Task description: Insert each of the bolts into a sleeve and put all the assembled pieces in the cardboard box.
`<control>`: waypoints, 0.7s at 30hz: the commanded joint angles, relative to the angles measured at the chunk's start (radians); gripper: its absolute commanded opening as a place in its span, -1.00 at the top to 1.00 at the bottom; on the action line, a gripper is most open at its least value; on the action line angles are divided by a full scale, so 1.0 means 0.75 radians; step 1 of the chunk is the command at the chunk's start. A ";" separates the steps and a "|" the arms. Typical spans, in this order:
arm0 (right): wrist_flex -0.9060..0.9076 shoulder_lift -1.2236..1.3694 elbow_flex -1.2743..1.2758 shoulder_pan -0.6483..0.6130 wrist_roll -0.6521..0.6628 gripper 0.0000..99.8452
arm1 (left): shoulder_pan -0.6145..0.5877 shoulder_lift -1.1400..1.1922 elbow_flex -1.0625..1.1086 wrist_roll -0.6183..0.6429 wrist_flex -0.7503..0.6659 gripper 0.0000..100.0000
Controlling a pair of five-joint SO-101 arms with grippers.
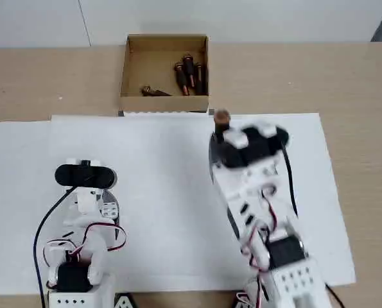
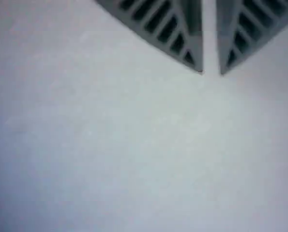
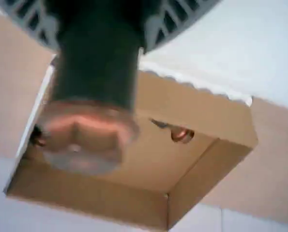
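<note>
one sleeved bolt [image 3: 88, 130], upper end hidden, clamped in right hand [image 1: 221, 133]; left hand [image 2: 210, 71] narrow, seemingly closed.

We cannot count the assembled pieces [image 1: 187, 76] in the cardboard box [image 1: 165, 103]: small, overlapping. The blurred sleeved bolt [image 3: 88, 137] hides part of the box floor in the right wrist view. The picture's edge cuts off the left gripper [image 2: 211, 72].
</note>
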 commanded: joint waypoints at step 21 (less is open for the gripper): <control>-0.461 1.730 -1.373 0.001 0.090 0.99 | 0.004 -0.014 -0.005 0.004 -0.016 0.99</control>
